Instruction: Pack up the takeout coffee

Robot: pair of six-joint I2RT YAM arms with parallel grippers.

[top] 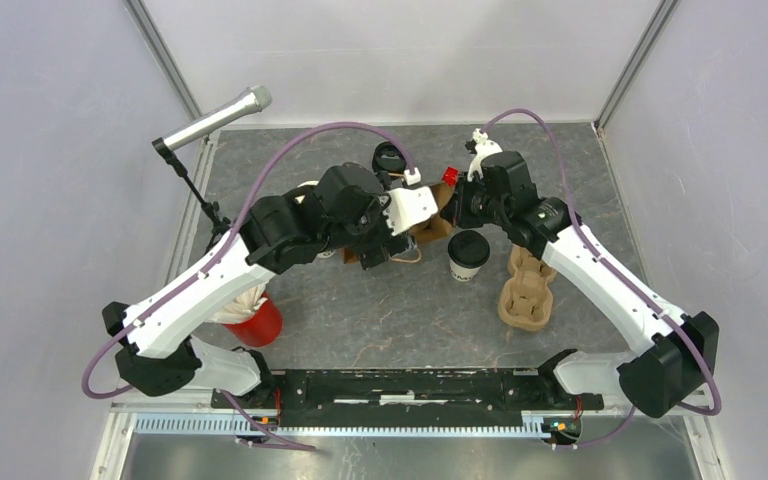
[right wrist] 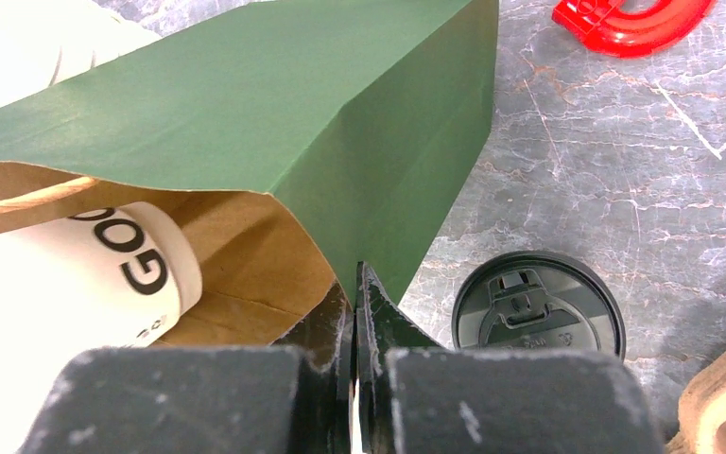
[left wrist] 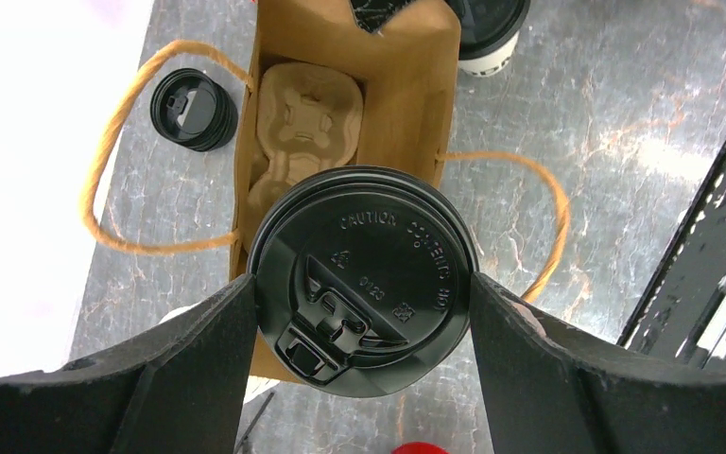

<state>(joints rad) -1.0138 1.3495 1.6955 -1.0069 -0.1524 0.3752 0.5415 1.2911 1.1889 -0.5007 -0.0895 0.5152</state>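
My left gripper is shut on a takeout coffee cup, its black lid between the fingers, held over the open mouth of a paper bag. A cardboard cup carrier lies inside the bag. The held cup's cream side with dark print shows in the right wrist view. My right gripper is shut on the bag's rim; the bag is green outside. The second lidded cup stands on the table right of the bag, its lid also visible in the right wrist view.
A stack of cardboard carriers stands right of the second cup. Black lids lie behind the bag. A red cup of white sticks is at front left. A small red object lies behind the bag. A microphone stands at back left.
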